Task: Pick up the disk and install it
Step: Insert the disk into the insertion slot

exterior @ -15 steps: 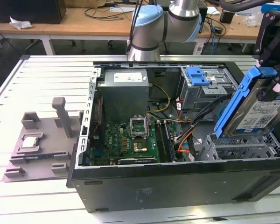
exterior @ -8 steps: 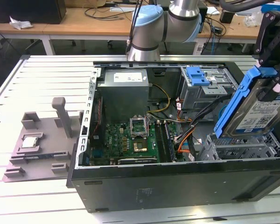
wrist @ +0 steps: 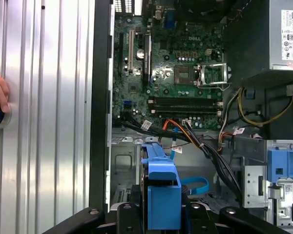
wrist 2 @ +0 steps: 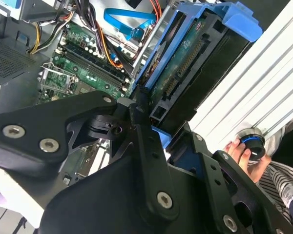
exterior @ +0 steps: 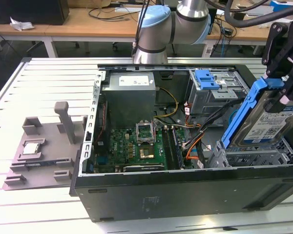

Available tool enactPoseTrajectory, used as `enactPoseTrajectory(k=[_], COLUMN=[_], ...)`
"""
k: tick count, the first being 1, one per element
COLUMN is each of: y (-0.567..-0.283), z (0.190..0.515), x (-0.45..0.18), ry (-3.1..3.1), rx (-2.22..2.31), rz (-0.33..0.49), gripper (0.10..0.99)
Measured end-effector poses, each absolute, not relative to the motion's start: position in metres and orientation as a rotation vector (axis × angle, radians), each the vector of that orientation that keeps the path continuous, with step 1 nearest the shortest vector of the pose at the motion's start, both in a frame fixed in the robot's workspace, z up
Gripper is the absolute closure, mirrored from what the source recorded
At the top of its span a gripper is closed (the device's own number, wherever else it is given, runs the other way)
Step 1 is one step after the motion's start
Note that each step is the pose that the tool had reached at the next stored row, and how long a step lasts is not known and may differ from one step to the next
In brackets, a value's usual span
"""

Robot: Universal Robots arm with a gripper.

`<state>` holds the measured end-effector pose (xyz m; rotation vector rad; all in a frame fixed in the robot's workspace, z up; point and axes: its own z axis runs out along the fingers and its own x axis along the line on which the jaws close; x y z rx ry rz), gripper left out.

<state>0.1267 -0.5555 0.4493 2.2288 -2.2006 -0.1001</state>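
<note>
Disk held tilted over the drive bay of the open black computer case (exterior: 185,195).

The black gripper (exterior: 282,73) is clamped on the flat silver disk (exterior: 268,122) by its blue plastic bracket, low end just above the case's grey metal bay (exterior: 254,156). Judgement: level the disk, align the bracket with the bay rails, and keep clear of the orange cables (exterior: 193,146) beside it.

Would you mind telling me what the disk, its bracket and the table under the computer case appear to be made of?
The disk looks like silver metal under a white-and-blue printed label, going by its dull grey sheen. The bracket around its edges seems moulded plastic: bright uniform blue, matte. The table appears to be slotted, brushed metal, probably aluminium, since its ribs reflect light. The gripper holds the disk.
</note>
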Motion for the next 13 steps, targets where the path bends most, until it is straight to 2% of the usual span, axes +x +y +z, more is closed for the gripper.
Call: enactPoseTrajectory(k=[13], y=[-0.555], z=[0.433], x=[0.127], ry=[-2.204], rx=[2.225], rz=[-0.100], gripper=[0.718])
